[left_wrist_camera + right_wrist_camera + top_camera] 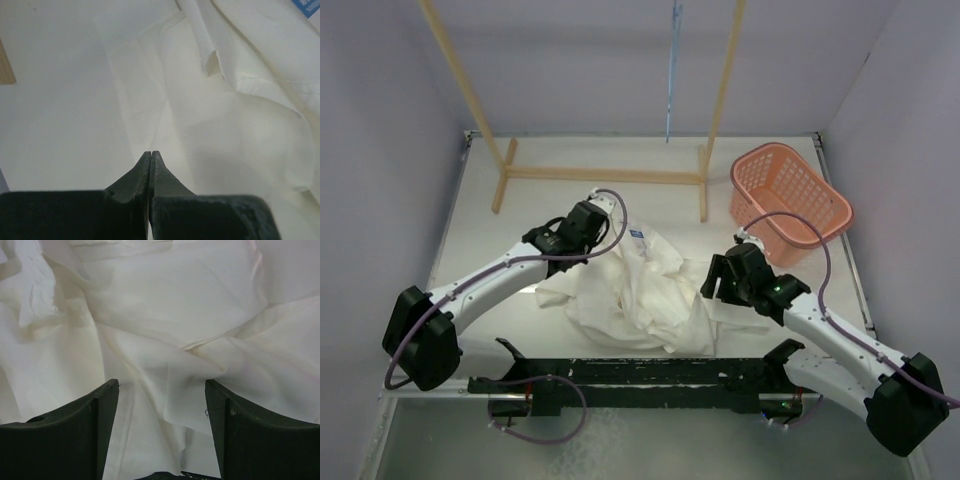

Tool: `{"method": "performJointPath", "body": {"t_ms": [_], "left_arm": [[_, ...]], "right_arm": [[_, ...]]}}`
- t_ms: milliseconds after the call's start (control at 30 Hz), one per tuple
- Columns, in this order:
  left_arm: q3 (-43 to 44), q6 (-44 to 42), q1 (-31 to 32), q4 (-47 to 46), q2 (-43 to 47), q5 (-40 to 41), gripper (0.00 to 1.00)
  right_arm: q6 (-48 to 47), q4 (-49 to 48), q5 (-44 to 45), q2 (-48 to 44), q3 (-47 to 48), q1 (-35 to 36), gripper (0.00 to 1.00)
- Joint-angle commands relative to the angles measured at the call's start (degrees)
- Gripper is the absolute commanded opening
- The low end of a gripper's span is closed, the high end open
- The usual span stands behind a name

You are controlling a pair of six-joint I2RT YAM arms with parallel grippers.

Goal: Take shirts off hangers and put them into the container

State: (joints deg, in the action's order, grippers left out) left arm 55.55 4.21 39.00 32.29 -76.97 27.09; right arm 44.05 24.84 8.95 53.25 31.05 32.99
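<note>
- Hovering with jaws apart, the right pincer (162, 385) hangs over rumpled folds of the white shirt (630, 290).
- The left pincer (151, 152) is pressed together on nothing, at the shirt's far-left edge.
- The shirt lies heaped on the worktop (485, 235) between both arms.
- The orange basket (817, 236) stands far right, apart from the shirt.
- The blue hanger (672, 70) hangs bare between the rack poles (720, 90).
</note>
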Motion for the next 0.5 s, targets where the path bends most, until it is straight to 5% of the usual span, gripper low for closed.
{"method": "performJointPath", "body": {"t_ms": [0, 133, 233, 467], "left_arm": [[0.5, 10.4, -0.4, -2.9, 4.4, -3.7, 0.0], [-9.2, 19.4, -0.3, -10.9, 9.5, -5.6, 0.0], [-16.7, 24.8, -0.3, -15.1, 12.2, -4.2, 0.0], [-23.5, 32.6, -0.2, -21.4, 16.9, -2.8, 0.0]], "right_arm": [[0.5, -7.5, -3.5, 0.5, -1.2, 0.2, 0.74], [-0.6, -11.0, -6.4, 1.3, -2.6, 0.3, 0.81], [-1.5, -17.7, -10.8, -0.3, -5.2, 0.2, 0.99], [-1.0, -28.7, -19.7, 1.3, -8.9, 0.2, 1.0]]}}
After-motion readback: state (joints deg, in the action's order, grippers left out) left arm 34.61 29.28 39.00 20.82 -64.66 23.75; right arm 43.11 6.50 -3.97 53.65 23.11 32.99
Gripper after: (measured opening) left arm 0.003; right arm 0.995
